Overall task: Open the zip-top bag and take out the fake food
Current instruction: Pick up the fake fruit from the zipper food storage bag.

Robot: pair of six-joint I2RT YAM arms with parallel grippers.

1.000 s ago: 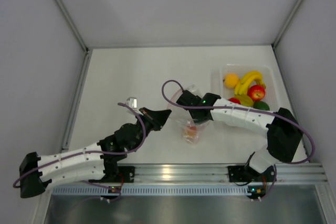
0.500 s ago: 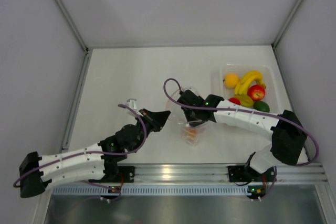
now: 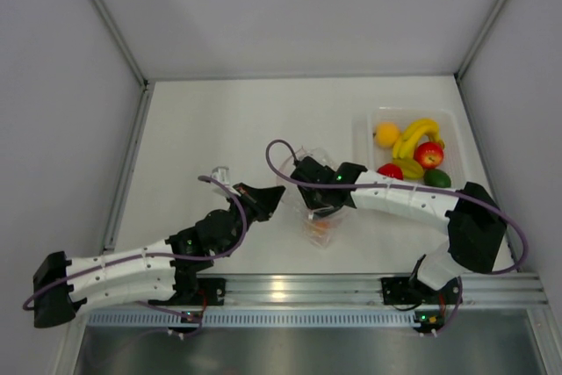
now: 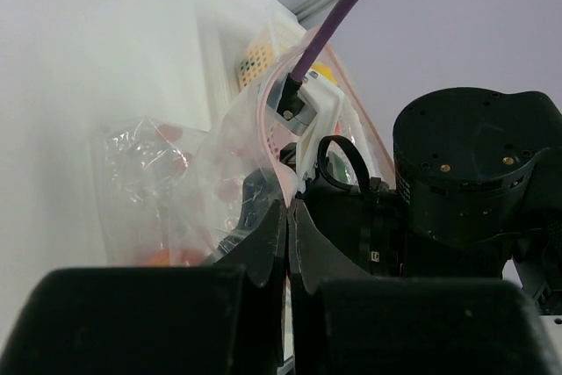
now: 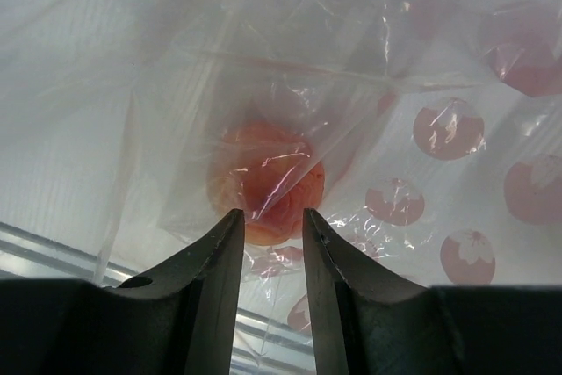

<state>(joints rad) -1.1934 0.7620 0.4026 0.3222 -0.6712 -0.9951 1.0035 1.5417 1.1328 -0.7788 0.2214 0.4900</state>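
The zip-top bag [image 3: 318, 217] lies just left of the clear tray [image 3: 369, 120], a little nearer the arm bases. Its long axis seems to run parallel to the tray's left wall, with the mouth lifted at the tray end and the closed bottom pointing toward the bases. The left gripper [image 4: 287, 234], on the bag's side away from the tray, is clenched, apparently on the bag's rim. The right gripper [image 5: 270, 214] reaches into the mouth, jaws parted and grasping nothing, with a peach-coloured piece of fake food [image 5: 263, 186] just ahead. The film looks thin, limp and slippery, so it is best held at the stiffer zip strip. The piece looks light, hard and glossy, so it should be gripped across its middle.
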